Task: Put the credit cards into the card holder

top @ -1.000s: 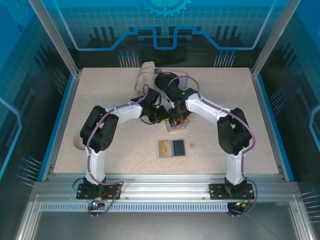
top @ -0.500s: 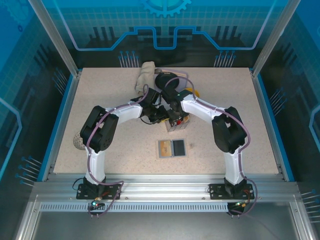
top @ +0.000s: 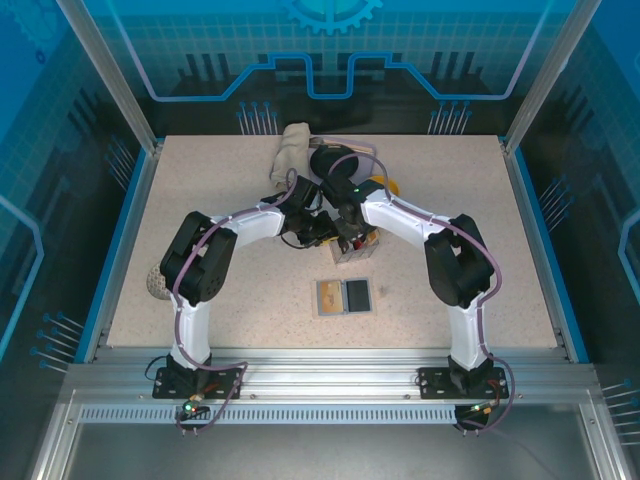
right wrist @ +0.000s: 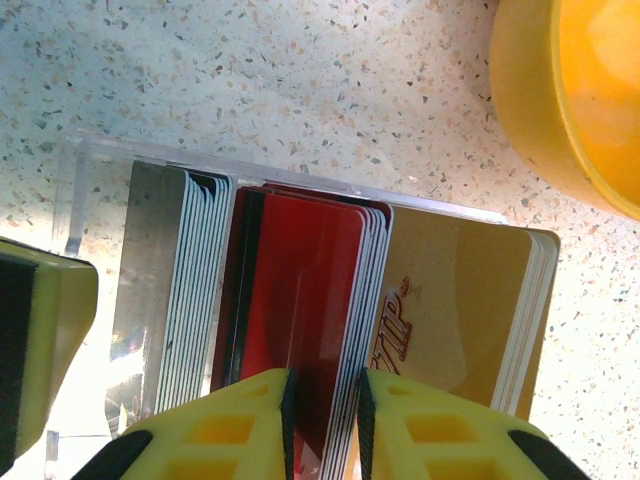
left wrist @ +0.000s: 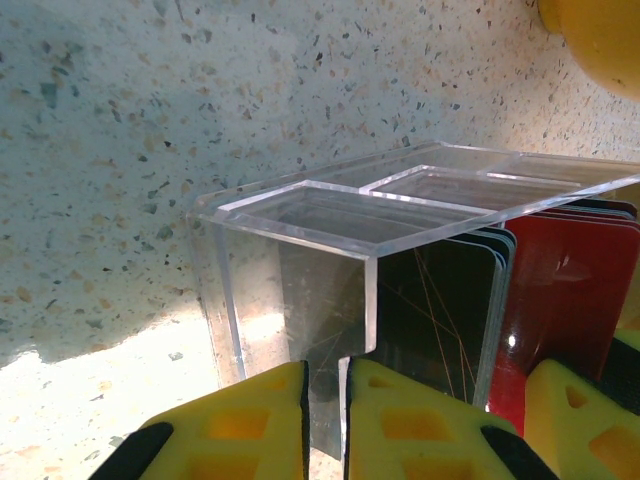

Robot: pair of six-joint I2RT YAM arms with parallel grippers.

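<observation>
The beige-and-grey folding case lies open near the middle of the surface, toward its near edge; from above I cannot tell whether any slot is filled. The red, gold and dark plastic credit cards (right wrist: 460, 300) stand upright in a clear acrylic box (left wrist: 300, 230). The left claw (left wrist: 325, 375) pinches the box wall and the right claw (right wrist: 323, 385) is clamped on the red cards (right wrist: 310, 290), so I judge the cards are already in their holder.

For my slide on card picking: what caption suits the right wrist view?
Right fingers pinch the red cards standing in a clear box, between a white-edged stack and a gold stack.
</observation>
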